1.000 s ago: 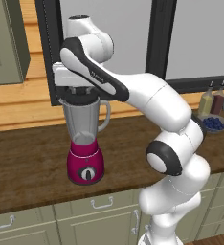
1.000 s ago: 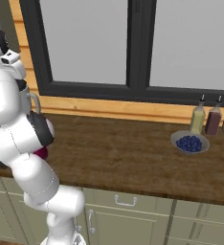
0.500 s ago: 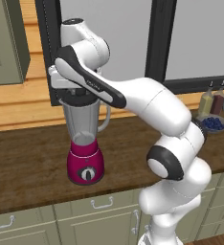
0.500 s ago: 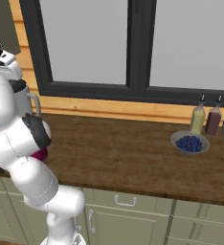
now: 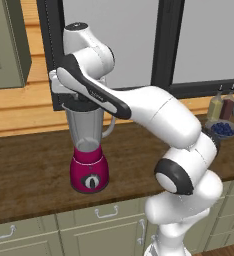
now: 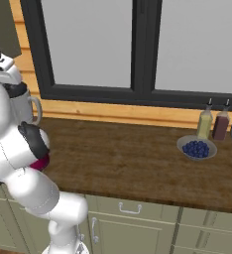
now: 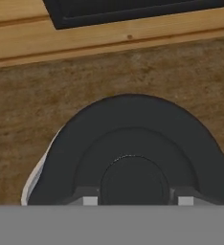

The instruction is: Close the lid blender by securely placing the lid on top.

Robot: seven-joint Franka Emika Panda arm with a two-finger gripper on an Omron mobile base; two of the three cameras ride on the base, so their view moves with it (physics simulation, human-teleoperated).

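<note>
The gripper (image 5: 78, 102) sat directly over the blender (image 5: 89, 150) on the wooden counter (image 5: 34, 165), the black lid (image 7: 133, 153) apparently seated on the jar mouth; whether its fingers were parted or clamped on the lid could not be told. Pressing straight down, centred, would likely seat it securely. One blender, one lid, one bowl of blueberries (image 6: 197, 148) and two bottles (image 6: 205, 122) were visible.

White arm rising from the lower right, elbow bent, forearm reaching left; hand pointing straight down. Gripper (image 5: 75, 103) at the end of the arm, fingers (image 7: 89, 199) set apart either side of a dark knob.
</note>
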